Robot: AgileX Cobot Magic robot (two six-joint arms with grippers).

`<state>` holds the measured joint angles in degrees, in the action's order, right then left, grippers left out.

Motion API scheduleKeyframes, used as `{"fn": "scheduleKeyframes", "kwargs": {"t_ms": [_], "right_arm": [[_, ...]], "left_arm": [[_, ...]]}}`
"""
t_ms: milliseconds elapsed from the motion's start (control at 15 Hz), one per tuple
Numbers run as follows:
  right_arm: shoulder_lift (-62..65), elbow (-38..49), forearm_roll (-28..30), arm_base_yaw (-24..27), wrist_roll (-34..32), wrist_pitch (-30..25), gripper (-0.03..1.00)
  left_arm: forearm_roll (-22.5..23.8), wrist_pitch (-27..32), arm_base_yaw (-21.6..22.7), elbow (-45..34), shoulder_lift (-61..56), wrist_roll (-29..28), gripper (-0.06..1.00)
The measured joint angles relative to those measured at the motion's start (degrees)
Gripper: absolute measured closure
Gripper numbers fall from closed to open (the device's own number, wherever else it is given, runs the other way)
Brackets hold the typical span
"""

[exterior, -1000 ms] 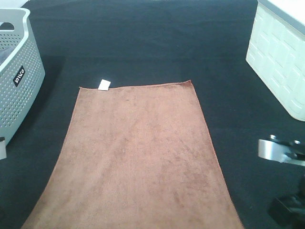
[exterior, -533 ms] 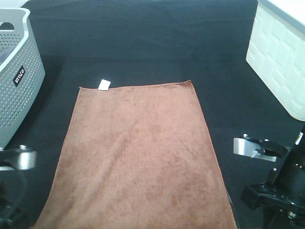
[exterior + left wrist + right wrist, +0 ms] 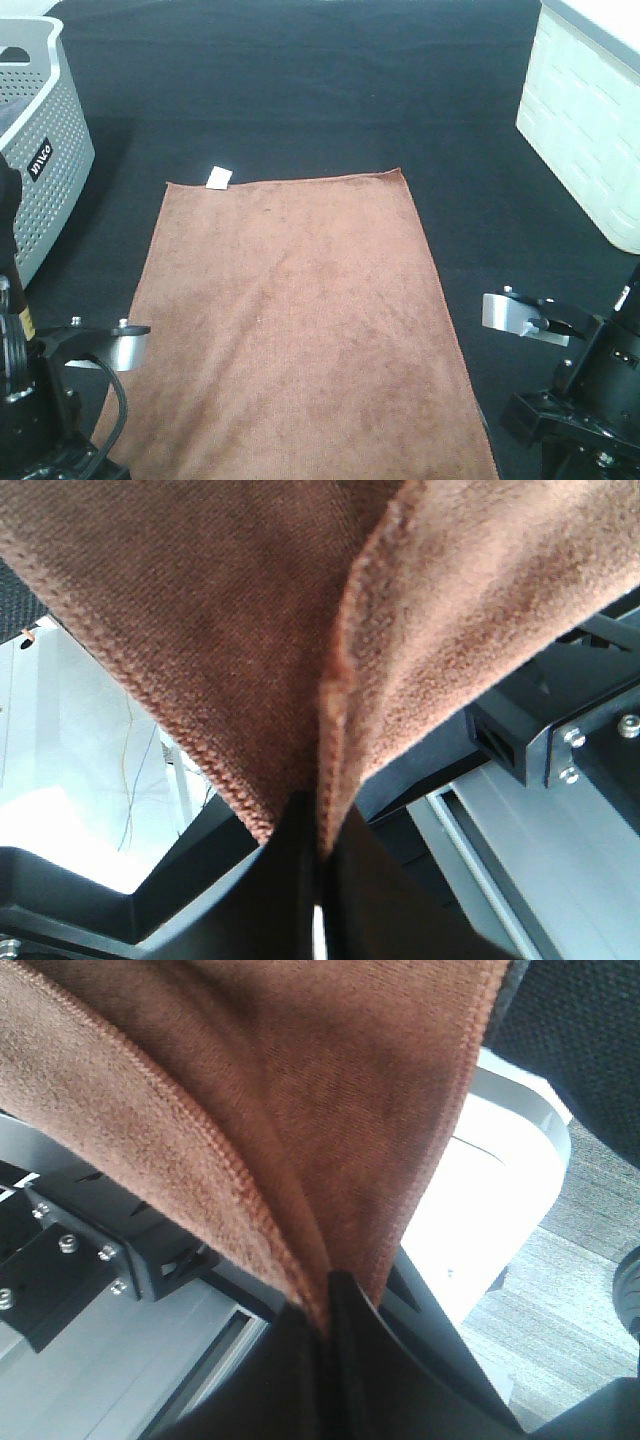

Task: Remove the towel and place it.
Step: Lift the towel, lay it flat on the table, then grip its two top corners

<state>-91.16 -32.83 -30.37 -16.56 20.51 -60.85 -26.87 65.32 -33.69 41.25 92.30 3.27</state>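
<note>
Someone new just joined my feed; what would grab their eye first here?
The large reddish-brown plush towel spread mid-table over the black table cloth dominates. The left hand and the right hand are each shut on a pinched towel edge. A grey perforated basket stands far left, a white panelled bin far right.

Bright, even light; blown-out glare and close-up blur in both wrist views.

left claw (image 3: 318,852): jaws together, pinching towel (image 3: 290,300) edge | right claw (image 3: 326,1295): jaws together, pinching towel edge
</note>
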Motion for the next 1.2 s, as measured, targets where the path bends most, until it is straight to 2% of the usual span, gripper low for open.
{"fn": "scheduleKeyframes", "kwargs": {"t_ms": [133, 200, 333, 467, 533, 600, 733, 867, 1000, 1200], "right_arm": [[0.0, 0.06, -0.23, 0.0, 0.0, 0.17, 0.94], [0.0, 0.06, -0.4, 0.0, 0.0, 0.17, 0.89], [0.0, 0.06, -0.4, 0.0, -0.11, 0.17, 0.68], [0.0, 0.06, -0.52, 0.0, -0.11, 0.52, 0.38], [0.06, -0.06, -0.46, 0.0, -0.11, 0.69, 0.27], [0.23, -0.57, -0.46, 0.0, -0.06, 0.97, 0.22], [0.92, -1.72, -0.4, 0.0, -0.06, 1.15, 0.19], [3.04, -6.07, 0.57, 0.0, -0.06, 1.09, 0.18], [3.27, -11.97, 4.41, 0.11, -1.66, 0.97, 0.18], [0.4, -24.06, 10.94, 0.4, -5.16, 1.38, 0.18]], "left_arm": [[-1.15, -0.11, 0.0, 0.0, 0.06, -0.69, 0.93], [-1.26, -0.29, 0.0, 0.0, 0.06, -1.78, 0.88], [-1.38, -0.97, 0.0, 0.0, 0.06, -4.98, 0.65], [-1.38, -1.03, 0.0, 0.0, -0.17, -7.45, 0.31], [-1.38, -1.03, 0.0, 0.0, -0.63, -7.62, 0.18], [-1.38, -1.03, 0.0, 0.06, -1.03, -7.62, 0.13], [-1.38, -1.03, 0.0, 0.06, -1.2, -7.62, 0.11], [0.52, -0.92, 0.0, 2.35, -1.26, -7.39, 0.1], [5.44, -0.8, 0.29, 7.68, -1.2, -7.33, 0.1], [13.58, -0.97, 5.33, 18.39, 0.97, -7.1, 0.1]]}}
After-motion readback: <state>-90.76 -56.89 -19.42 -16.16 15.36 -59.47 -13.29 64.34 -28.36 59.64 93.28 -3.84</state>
